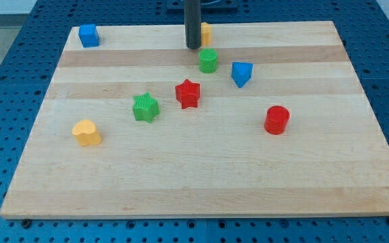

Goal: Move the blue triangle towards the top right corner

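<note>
We have our tip [193,47] resting near the top edge of the board [181,182], about midway along it, and it touches no block. It is a bare rod end, so there are no jaws to stand apart or together and it grips nothing. The blue triangle [242,73] sits in the upper right part of the board, below and to the view's right of our tip, with the green cylinder [209,61] lying between the two, just beside the tip and close to the triangle's left. The relation that matters is this: the top right corner lies up and to the right of the triangle, so we judge that we must get to its lower left side before pushing, whereas now we stand at its upper left. A straight run from here would likely catch the green cylinder first. Just behind our rod an orange block [205,31] shows at the top edge, its shape hidden. The red star [188,93] lies lower left of the triangle, near the spot we would want.
</note>
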Available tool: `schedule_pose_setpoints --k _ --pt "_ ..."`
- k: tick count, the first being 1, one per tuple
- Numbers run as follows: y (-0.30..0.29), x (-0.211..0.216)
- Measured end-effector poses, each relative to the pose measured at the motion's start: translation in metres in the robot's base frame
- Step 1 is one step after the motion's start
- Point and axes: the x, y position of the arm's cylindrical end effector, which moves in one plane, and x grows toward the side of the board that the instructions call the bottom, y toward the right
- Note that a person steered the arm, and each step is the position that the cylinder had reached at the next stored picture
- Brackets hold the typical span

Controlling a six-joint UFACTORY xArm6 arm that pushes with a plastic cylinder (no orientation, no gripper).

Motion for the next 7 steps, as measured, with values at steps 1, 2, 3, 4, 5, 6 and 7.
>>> schedule_pose_setpoints --k 1,2,3,4,5,6,7 --pt "0.000 -0.004" --pt "-0.004 0.001" --pt "-0.013 0.016" --pt "-0.013 0.033" --pt "-0.013 0.056" --pt "-0.012 0.075" --pt "0.007 0.096"
